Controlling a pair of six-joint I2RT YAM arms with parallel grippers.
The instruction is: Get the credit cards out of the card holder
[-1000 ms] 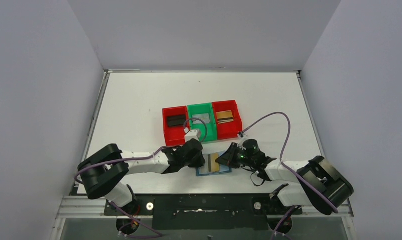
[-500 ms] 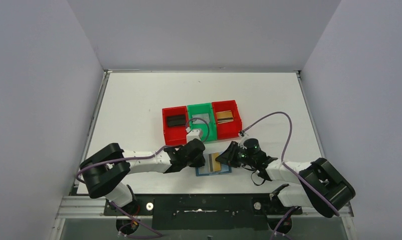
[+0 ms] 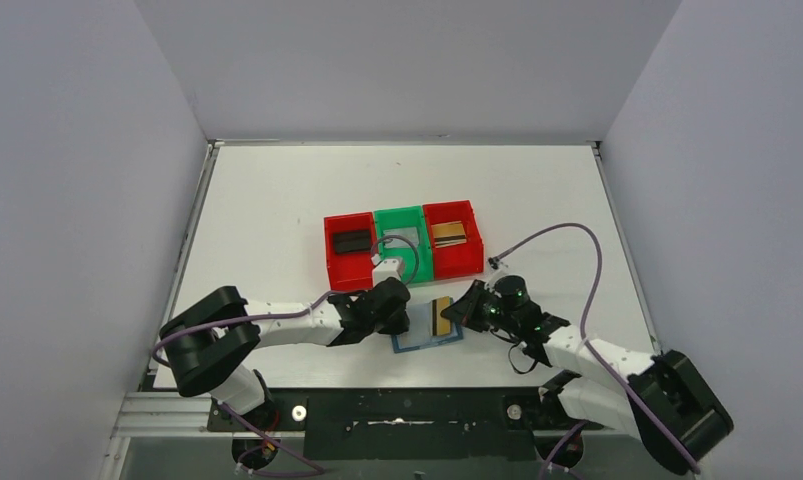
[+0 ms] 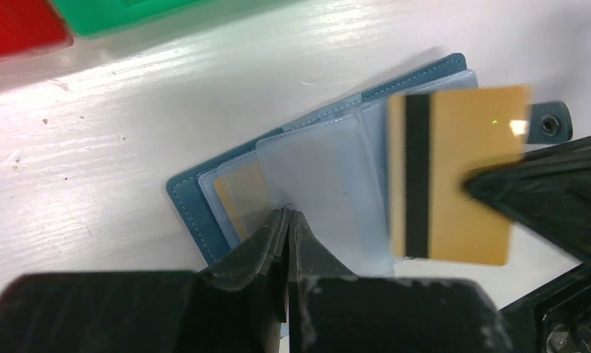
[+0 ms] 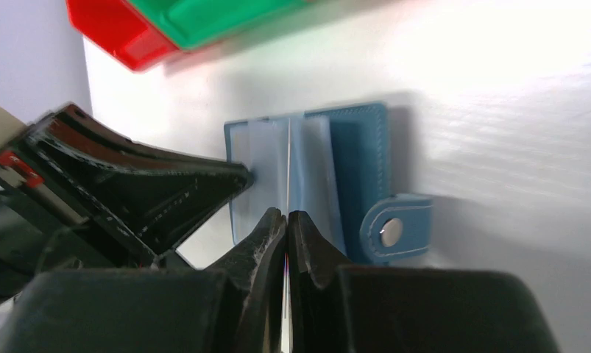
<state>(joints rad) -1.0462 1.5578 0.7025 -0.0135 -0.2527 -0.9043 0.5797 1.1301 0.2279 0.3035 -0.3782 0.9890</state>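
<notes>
Right pincer [image 5: 286, 218] grips gold card [image 4: 460, 173], edge-on only from right wrist.

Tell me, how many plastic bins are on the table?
3, side by side beyond the wallet: left red bin, green bin in the middle, right red bin. None looks hidden.

Top external camera: high behind the arm bases, looking down and forward over the whole desk [image 3: 277, 200]. Wrist cameras: close above the desk, sighting along the left pincer [image 4: 286, 228] and the right pincer [image 5: 287, 228] from opposite sides. All three views share the open card holder [image 3: 422, 342], nearest in the wrist views.
</notes>
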